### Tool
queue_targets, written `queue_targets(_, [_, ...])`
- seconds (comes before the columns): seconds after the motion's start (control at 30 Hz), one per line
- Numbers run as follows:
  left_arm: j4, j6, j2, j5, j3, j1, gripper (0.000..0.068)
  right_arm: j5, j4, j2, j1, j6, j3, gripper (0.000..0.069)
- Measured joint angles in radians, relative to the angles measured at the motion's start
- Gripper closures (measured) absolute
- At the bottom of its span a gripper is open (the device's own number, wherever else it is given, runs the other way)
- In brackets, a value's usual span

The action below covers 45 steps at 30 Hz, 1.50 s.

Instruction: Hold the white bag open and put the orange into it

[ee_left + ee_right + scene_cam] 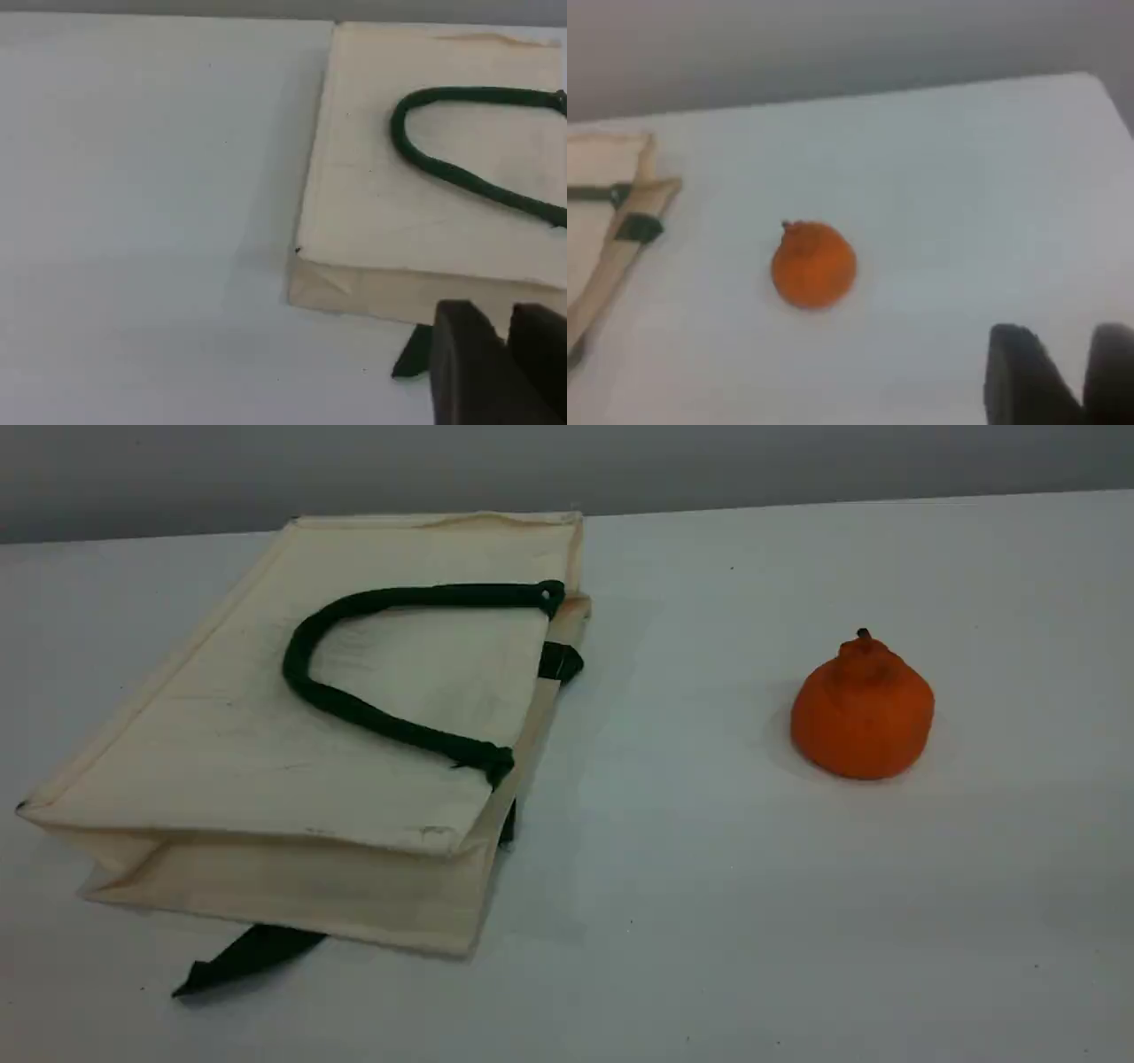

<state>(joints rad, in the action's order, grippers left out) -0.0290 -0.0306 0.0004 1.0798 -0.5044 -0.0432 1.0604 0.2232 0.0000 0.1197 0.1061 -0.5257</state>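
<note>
The white bag (266,726) lies flat on its side at the table's left, its mouth pressed closed and facing right. One dark green rope handle (301,682) rests on its top face. To the right, well apart from the bag, the orange (864,708) stands with its stem knob up. Neither arm shows in the scene view. In the left wrist view my left gripper (503,323) hovers near the bag's (372,195) corner, fingertips narrowly apart and empty. In the right wrist view my right gripper (1067,350) is off to the right of the orange (813,266), also slightly open and empty.
A green fabric tab (239,957) sticks out from under the bag's near side. The white table's far edge (797,505) runs behind both objects, with a grey wall beyond. Bare tabletop lies between the bag and the orange.
</note>
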Motion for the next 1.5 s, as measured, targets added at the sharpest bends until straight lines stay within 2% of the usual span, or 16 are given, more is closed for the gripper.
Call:
queue_targets(0.17, [-0.003,-0.008,0.061,0.007,-0.03,0.0,0.0547,-0.012,0.053,0.0,0.0,0.001,0.0,0.047])
queue_targets(0.37, [-0.004,0.031,0.266,0.005,-0.116,0.0,0.0461,-0.066,0.198,0.11,0.0,0.116,0.0,0.0305])
queue_targets(0.47, [-0.004,0.059,0.402,-0.014,-0.163,0.0,0.04,-0.117,0.295,0.213,0.0,0.165,0.0,0.0258])
queue_targets(0.67, [-0.004,0.071,0.666,-0.133,-0.207,0.0,0.0328,-0.241,0.499,0.436,0.0,0.328,0.0,0.0246])
queue_targets(0.83, [-0.016,0.071,0.856,-0.228,-0.207,0.0,0.0322,-0.337,0.654,0.621,0.0,0.479,0.0,0.0246])
queue_targets(0.93, [-0.051,0.071,0.965,-0.304,-0.207,0.0,0.0321,-0.36,0.738,0.723,0.0,0.567,0.0,0.0246])
queue_targets(1.03, [-0.054,0.047,1.059,-0.39,-0.207,0.0,0.0321,-0.368,0.833,0.822,0.0,0.657,0.0,0.0246])
queue_targets(1.23, [-0.058,0.049,1.099,-0.527,-0.207,0.0,0.0309,-0.402,0.985,1.009,0.0,0.862,0.0,0.0244])
queue_targets(1.3, [-0.059,0.055,1.113,-0.563,-0.207,0.0,0.0282,-0.412,1.036,1.06,0.0,0.926,0.0,0.0234])
queue_targets(1.43, [-0.061,0.05,1.18,-0.581,-0.207,0.0,0.0177,-0.426,1.162,1.153,-0.001,1.077,0.0,0.0206])
queue_targets(1.5, [-0.088,0.045,1.235,-0.585,-0.207,0.0,0.0129,-0.427,1.225,1.192,-0.001,1.148,-0.001,0.0197])
